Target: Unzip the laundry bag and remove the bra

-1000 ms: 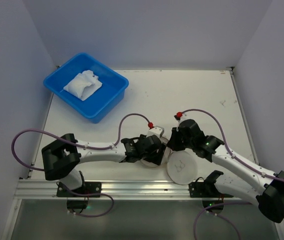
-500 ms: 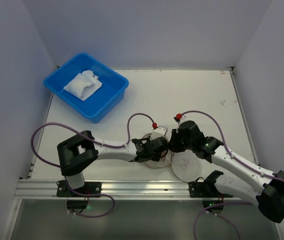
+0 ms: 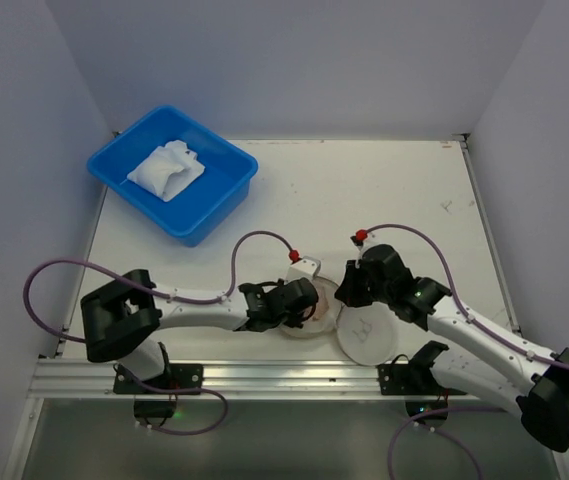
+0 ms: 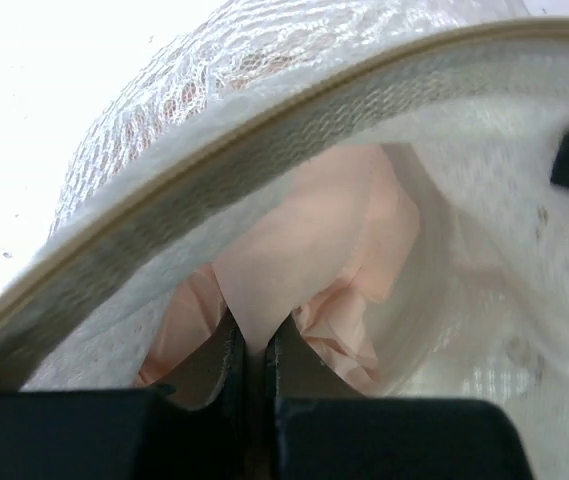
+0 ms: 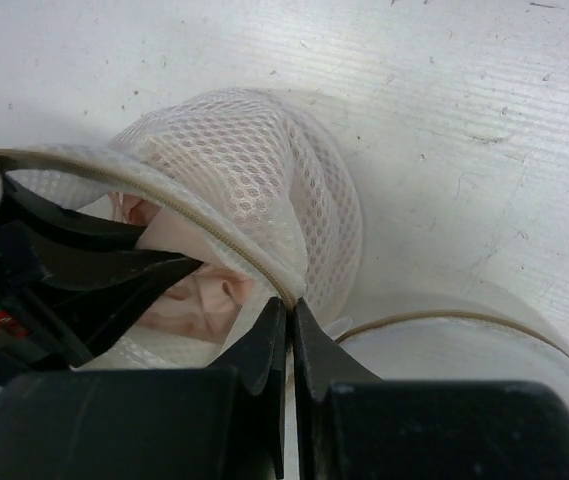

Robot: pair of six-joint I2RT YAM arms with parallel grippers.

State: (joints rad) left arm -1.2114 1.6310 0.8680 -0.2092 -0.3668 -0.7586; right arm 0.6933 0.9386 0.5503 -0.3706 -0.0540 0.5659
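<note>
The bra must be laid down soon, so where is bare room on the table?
Bare: the table from the blue tub to the right wall. Crowded: near edge, where the left gripper and right gripper meet at the laundry bag.

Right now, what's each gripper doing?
Left gripper: shut on the pale pink bra inside the cream-white mesh laundry bag.
Right gripper: shut on that bag's zippered rim.

A white bench is occupying the enclosure. 3 plain, pale grey-violet walls are enclosing it: the back wall, left wall and right wall. An aluminium rail is running along the near edge. Even, diffuse light is falling on the surface. Faint scuffs are showing near the far-right corner.
</note>
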